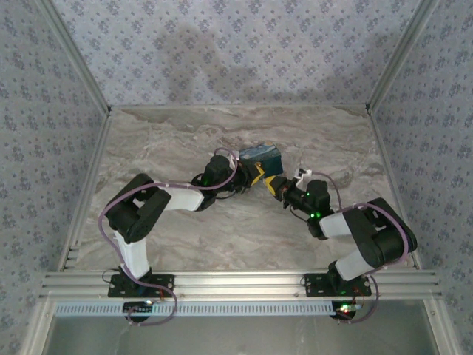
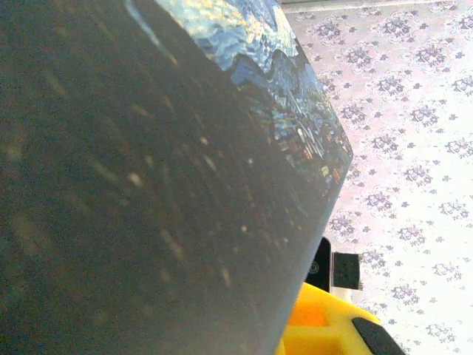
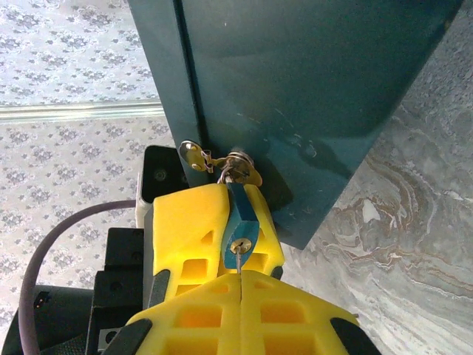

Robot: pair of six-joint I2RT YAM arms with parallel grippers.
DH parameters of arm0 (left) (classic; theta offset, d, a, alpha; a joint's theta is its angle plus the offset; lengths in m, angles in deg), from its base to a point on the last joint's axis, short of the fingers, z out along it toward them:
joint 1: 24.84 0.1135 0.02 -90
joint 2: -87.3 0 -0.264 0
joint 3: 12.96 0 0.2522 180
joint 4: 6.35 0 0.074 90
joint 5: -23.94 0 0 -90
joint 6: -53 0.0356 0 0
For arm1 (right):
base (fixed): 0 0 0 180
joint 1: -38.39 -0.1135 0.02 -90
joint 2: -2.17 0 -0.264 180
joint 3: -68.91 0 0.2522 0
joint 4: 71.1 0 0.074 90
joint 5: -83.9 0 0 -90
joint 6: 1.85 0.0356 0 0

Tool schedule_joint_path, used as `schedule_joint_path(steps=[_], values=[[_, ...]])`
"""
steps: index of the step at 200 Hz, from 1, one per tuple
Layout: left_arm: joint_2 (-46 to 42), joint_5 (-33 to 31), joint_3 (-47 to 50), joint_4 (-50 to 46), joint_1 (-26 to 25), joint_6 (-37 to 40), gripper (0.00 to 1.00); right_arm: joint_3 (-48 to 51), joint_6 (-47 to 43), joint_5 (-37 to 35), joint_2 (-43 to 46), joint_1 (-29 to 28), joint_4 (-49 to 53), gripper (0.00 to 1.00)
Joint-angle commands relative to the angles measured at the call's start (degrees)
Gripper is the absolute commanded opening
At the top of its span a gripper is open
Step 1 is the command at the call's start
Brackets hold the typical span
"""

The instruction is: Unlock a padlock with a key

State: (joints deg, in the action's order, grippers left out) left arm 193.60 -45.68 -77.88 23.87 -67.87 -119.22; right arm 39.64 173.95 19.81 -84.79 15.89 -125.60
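While the padlock (image 3: 239,218) hangs from the hasp (image 3: 198,157) on the front edge of the blue box (image 3: 295,89), I see my left tool (image 1: 253,175) nearly closed around its body, with a yellow finger on each side. My right tool (image 3: 241,287) is pinched together on the key (image 3: 240,265), whose blade sits in the keyhole. The box stands in the middle of the table (image 1: 185,244), with bare marble all round it and the walls well apart.

Night-sky painted box (image 1: 260,156) on marbled table (image 1: 222,237), floral wallpaper walls (image 1: 236,44)
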Motion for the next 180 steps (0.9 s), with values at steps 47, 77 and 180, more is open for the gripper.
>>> schedule_joint_path(steps=[47, 77, 180], values=[[0.2, 3.6, -0.1, 7.2, -0.9, -1.1, 0.01, 2.3, 3.7, -6.4, -0.8, -0.3, -3.6, 0.0], [0.2, 3.6, 0.2, 7.5, -0.9, -1.3, 0.01, 3.0, 4.0, -6.5, -0.8, 0.2, -4.2, 0.0], [0.4, 3.5, 0.0, 8.7, -1.1, -1.8, 0.01, 3.4, 8.8, -8.5, -3.0, -0.9, -7.0, 0.0]])
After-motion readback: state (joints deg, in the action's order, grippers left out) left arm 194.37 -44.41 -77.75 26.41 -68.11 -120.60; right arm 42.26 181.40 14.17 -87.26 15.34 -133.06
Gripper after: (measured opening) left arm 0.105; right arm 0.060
